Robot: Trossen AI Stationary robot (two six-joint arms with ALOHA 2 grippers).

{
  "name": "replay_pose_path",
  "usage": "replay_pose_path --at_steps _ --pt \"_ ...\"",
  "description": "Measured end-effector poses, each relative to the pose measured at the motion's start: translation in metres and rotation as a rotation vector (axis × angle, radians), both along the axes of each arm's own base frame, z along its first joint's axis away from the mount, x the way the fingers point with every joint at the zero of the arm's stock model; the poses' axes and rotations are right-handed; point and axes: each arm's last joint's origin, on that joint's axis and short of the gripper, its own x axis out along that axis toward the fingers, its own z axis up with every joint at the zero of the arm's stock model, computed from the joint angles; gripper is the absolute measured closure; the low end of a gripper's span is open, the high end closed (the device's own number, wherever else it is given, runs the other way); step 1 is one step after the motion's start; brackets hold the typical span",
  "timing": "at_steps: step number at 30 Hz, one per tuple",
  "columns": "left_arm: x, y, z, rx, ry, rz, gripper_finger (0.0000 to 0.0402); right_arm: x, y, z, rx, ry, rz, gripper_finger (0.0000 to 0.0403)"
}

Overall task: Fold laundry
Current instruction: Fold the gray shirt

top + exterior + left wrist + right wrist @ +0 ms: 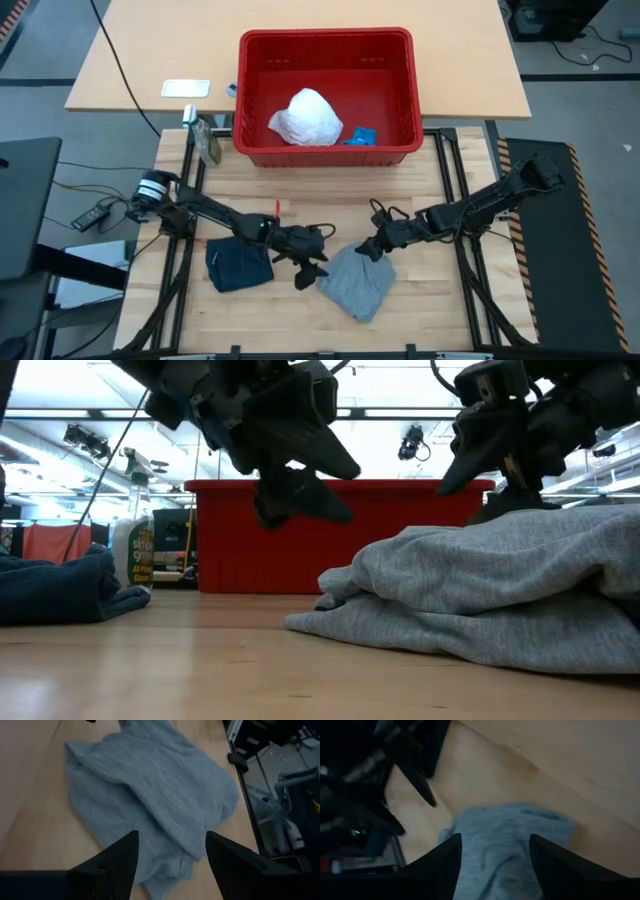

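High view: a crumpled grey soft cloth piece is seen lying on the pale wooden table, and is taken as the landmark for all that follows.
Grey cloth: it is spread in loose folds, flat on the wood; in the low view it is shown as a low rumpled heap, and nothing is seen gripping it.
Left gripper: it is held just beside the grey cloth, at the edge nearest the left arm; its dark fingers are spread apart with nothing between them, and the cloth is seen beyond them in the left wrist view.
Right gripper: it is poised at the grey cloth's far corner, above it; its fingers are parted and nothing is clamped, the cloth being seen between and beyond them.
Dark navy cloth piece: it is bunched on the table to the outer side of the left gripper, apart from the grey cloth.
White crinkly cloth piece: it is lying inside the red plastic basket, well apart from the grey cloth, past the table's far edge.
Spray bottle: it is stood beside the basket, on the navy cloth's side.
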Motion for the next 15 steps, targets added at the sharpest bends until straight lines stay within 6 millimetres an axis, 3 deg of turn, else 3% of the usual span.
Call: replay_pose_path --at_steps 9,15 --pt "0.013 -0.002 -0.019 -0.012 -0.051 0.004 0.0168 -0.003 0.024 0.009 0.136 0.006 -0.051 0.0239" --pt "0.021 -0.007 -0.038 -0.061 -0.080 0.003 0.0169 -0.008 0.042 0.021 0.130 0.131 -0.052 0.0273"
